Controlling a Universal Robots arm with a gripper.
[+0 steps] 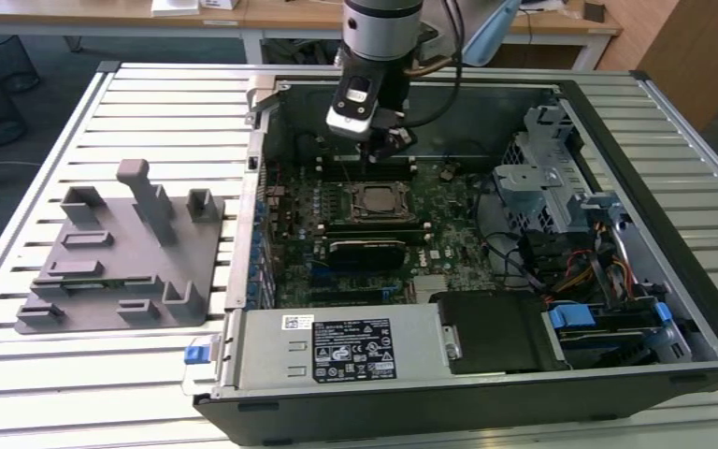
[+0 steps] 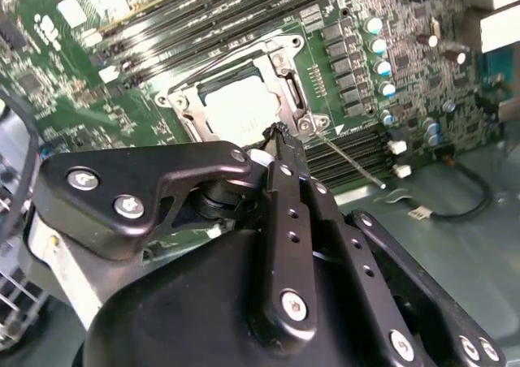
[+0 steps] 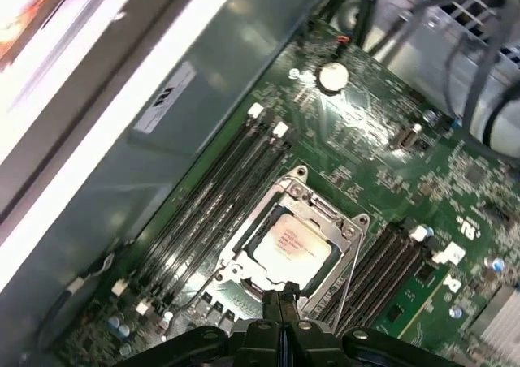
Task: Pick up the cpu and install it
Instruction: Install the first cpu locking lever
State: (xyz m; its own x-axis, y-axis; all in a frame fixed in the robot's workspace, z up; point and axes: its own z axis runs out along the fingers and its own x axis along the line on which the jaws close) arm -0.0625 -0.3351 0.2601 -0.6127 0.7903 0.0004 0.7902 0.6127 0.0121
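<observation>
Because the cpu (image 3: 292,245) already lies flat inside the socket frame (image 3: 337,221) of the green motherboard (image 3: 382,156), bright metal top upward, the gripper (image 3: 280,294) carries nothing. In both wrist views its two dark fingers are pressed together, with no gap and nothing between them. The fingertips hang just over the frame's edge, very near the chip; whether they touch anything I cannot tell. Holding the tips closed to one narrow point suits work at so tight a spot, I judge, with memory slots (image 3: 215,192) crowding either side.

In the second wrist view a thin wire lever (image 2: 349,160) juts out just beside the fingertips, angled away from the frame. It looks unlatched, so the chip may be seated but not clamped.

In the exterior view the arm reaches down into the open computer case (image 1: 658,281). The grey fixture block (image 1: 122,253) stands well apart from the gripper, outside the case on the exterior view's left.
</observation>
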